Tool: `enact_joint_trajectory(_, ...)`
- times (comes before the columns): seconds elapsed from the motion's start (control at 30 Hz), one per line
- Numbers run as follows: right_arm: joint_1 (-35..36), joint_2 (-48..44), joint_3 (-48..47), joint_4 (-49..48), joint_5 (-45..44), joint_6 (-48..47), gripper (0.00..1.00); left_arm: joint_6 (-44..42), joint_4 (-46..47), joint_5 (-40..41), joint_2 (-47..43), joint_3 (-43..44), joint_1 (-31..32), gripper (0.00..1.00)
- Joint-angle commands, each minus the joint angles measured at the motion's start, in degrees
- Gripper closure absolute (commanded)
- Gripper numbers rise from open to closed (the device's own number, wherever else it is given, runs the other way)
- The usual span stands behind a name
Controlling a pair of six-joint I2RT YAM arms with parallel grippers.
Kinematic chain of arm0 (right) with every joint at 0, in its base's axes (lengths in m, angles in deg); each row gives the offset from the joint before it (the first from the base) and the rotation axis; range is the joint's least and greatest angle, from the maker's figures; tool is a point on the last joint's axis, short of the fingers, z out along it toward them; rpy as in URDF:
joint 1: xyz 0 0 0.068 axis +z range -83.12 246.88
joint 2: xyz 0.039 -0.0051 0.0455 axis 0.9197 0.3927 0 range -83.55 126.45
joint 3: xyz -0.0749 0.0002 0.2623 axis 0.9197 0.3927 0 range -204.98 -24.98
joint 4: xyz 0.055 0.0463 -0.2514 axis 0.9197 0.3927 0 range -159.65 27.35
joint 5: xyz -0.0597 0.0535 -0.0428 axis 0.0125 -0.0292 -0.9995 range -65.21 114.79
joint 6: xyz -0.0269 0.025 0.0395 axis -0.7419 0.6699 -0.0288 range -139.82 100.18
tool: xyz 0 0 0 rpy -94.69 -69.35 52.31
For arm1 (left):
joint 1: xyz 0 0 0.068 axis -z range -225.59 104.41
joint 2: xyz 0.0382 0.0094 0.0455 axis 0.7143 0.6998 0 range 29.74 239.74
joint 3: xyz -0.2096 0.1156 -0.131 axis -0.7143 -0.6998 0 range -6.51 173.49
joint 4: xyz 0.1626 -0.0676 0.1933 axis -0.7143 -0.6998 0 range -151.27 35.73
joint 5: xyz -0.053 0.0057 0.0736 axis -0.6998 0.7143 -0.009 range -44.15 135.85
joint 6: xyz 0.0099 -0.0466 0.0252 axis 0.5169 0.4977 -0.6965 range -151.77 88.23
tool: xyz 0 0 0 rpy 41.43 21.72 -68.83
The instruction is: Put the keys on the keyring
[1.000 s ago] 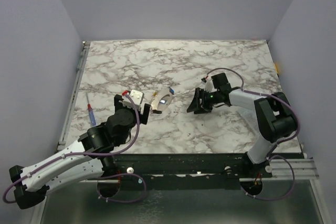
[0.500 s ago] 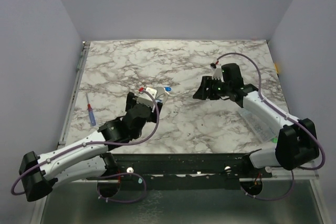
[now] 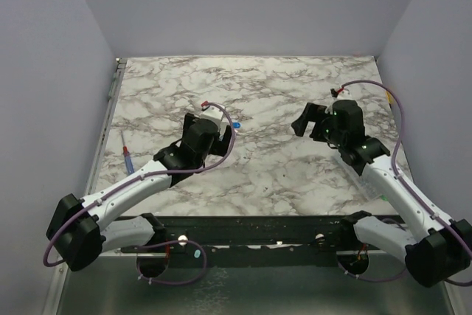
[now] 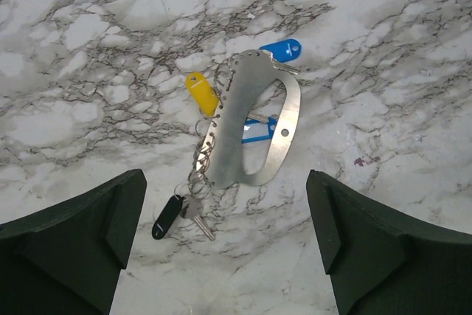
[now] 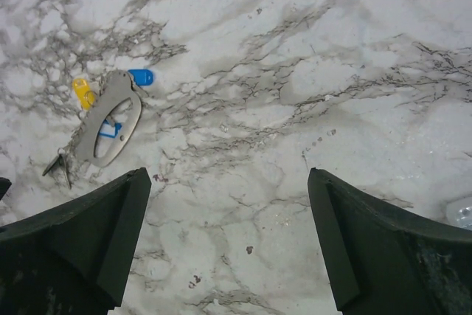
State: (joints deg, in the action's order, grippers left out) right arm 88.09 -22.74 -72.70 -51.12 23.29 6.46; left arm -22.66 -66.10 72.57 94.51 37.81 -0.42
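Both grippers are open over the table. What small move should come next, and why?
Probably raise the left gripper clear. Its jaws stand open above the keyring, gripping nothing; the keys with yellow, blue and black tags seem bunched along the ring, and no loose key shows. The right gripper is open too, off to the side.

You look down on a white table [image 3: 258,86] with grey marble veining. It is boxed in by a plain lavender back wall [image 3: 243,5], left wall [image 3: 44,71] and right wall [image 3: 435,35] under soft, even light. A black rail [image 3: 258,225] lines its near edge.
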Motion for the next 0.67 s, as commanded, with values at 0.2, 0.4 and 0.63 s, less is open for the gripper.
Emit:
enact_joint_trajectory(0.2,0.23,-7.44,1.43,-0.80,-2.82,2.52,0.00,-1.89,6.65,-2.73,-0.90,-2.30,-3.77,0.01)
enact_joint_trajectory(0.4,0.19,-8.35,1.81,-1.98,-0.69,3.04,0.00,-3.31,7.40,-1.51,-2.69,-3.74,-3.78,0.01)
enact_joint_trajectory(0.63,0.23,-8.10,1.74,-3.89,-0.40,4.32,0.00,-3.95,7.91,-0.78,-2.92,-3.84,-3.82,0.01)
